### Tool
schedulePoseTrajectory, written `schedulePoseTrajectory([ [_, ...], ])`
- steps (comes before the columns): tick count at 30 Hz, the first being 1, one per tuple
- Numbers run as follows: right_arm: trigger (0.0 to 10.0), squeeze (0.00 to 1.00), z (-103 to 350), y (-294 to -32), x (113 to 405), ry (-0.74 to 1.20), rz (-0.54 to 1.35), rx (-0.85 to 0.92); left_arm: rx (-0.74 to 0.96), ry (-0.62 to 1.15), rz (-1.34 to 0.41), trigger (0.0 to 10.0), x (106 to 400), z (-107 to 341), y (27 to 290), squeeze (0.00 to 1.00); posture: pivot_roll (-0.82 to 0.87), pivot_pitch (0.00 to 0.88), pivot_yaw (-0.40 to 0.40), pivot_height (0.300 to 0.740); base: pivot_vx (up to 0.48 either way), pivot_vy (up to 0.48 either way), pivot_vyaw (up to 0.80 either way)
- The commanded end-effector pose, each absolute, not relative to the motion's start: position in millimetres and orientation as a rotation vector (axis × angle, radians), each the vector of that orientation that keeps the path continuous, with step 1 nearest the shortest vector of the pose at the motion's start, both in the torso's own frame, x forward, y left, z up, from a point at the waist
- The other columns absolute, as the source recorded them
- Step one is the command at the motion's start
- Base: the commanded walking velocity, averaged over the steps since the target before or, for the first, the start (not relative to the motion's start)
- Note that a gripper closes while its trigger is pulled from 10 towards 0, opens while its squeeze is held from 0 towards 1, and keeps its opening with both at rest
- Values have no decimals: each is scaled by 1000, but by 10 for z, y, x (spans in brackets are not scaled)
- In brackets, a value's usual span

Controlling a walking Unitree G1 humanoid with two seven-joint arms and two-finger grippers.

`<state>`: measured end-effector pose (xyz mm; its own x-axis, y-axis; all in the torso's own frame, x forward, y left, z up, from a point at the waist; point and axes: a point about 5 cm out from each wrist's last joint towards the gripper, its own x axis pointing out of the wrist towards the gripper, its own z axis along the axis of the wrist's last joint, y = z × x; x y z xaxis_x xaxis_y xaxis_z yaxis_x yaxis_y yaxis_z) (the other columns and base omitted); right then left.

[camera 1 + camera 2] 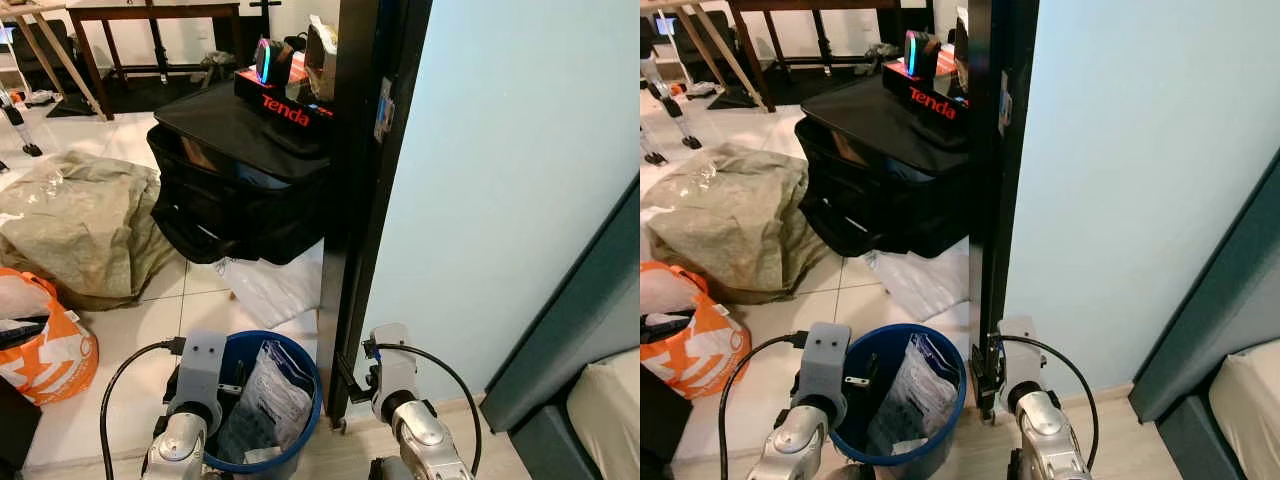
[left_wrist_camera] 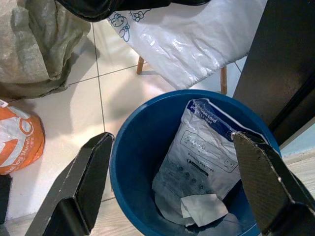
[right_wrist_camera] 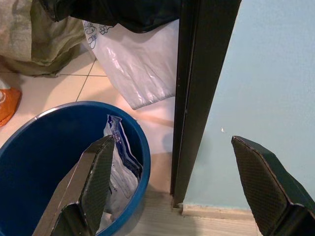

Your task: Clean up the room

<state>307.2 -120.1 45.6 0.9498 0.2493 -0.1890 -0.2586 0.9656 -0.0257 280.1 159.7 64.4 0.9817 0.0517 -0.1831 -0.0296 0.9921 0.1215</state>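
A: Blue bin at bottom centre of the left eye frame, on the tiles beside the black door frame. Inside: a grey-white plastic pouch leaning on the far wall, a crumpled scrap of white paper at the bottom.

B: So some rubbish already binned. Grippers?

A: Left gripper poised above the bin mouth, fingers spread wide, nothing between them. Right gripper also spread and empty, straddling the bin rim and the base of the door frame.

B: Remaining mess?

A: Plenty, judging by the floor. White plastic bag lying flat just beyond the bin, middle of frame. Rumpled olive-grey sack at centre left. Orange-and-white shopping bag at lower left edge. Black fabric case at upper centre, red-and-black Tenda box sitting on top.

B: Progress estimate?

A: Early to middle, probably. Bin partly filled, both tools free for a next pick. White plastic bag nearest, likely the next candidate; sack and orange bag untouched. Unclear whether the black case counts as clutter.
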Motion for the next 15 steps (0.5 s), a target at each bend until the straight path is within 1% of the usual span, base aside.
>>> schedulePoseTrajectory([
  [1, 10000, 0, 427, -1200, 3040, 203, 261, -38, 113, 186, 49, 10000, 2782, 635, 1599, 0, 5, 118, -38, 642, 0, 0, 0],
  [4, 10000, 0, 437, -1198, 3042, 201, 261, -36, 109, 181, 50, 10000, 2788, 644, 1601, 0, 4, 118, -37, 652, 0, 0, 0],
  [15, 10000, 0, 454, -1186, 3023, 185, 255, -56, 109, 174, 58, 10000, 2774, 652, 1616, 0, 9, 127, -36, 652, 0, 0, 0],
])
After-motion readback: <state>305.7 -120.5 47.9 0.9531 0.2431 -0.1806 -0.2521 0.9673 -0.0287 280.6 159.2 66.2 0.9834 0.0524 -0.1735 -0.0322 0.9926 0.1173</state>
